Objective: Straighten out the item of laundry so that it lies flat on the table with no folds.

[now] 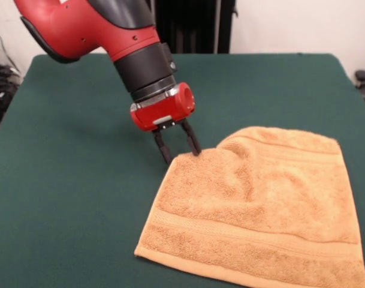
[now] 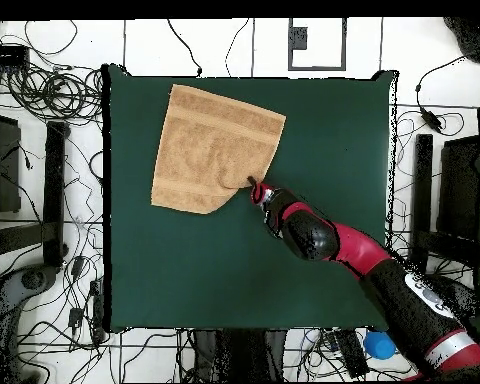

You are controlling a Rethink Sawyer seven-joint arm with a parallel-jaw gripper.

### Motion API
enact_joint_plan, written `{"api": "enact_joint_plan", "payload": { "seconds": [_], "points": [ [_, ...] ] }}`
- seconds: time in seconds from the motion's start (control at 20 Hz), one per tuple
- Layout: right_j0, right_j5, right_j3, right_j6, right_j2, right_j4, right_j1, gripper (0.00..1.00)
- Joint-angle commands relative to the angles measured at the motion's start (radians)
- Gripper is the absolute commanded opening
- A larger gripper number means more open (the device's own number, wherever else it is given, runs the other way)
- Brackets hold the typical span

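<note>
The orange-tan towel [image 1: 260,210] lies on the dark green table [image 1: 68,180] at the front right, with band stripes near its near and far edges. It is mostly spread out, but its far left corner is bunched into a raised ridge [image 1: 239,150]. My gripper [image 1: 181,156] is down at that corner. Its two black fingers are apart and straddle the towel's edge, touching or nearly touching the cloth. In the overhead view the towel [image 2: 214,145] lies at the table's top left part, and the gripper [image 2: 252,186] is at its lower right edge.
The red and black arm [image 2: 354,250] reaches in across the table [image 2: 284,280] from the lower right in the overhead view. Cables and stands surround the table on the floor. A blue object [image 2: 380,345] lies just off the table's bottom edge.
</note>
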Motion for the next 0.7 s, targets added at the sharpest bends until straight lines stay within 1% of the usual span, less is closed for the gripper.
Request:
{"api": "enact_joint_plan", "payload": {
  "seconds": [0.05, 0.7],
  "points": [
    [0.034, -0.038, 0.032, 0.086, 0.061, -0.026, 0.025, 1.0],
    [0.027, -0.091, 0.047, 0.13, 0.051, -0.008, 0.032, 1.0]
  ]
}}
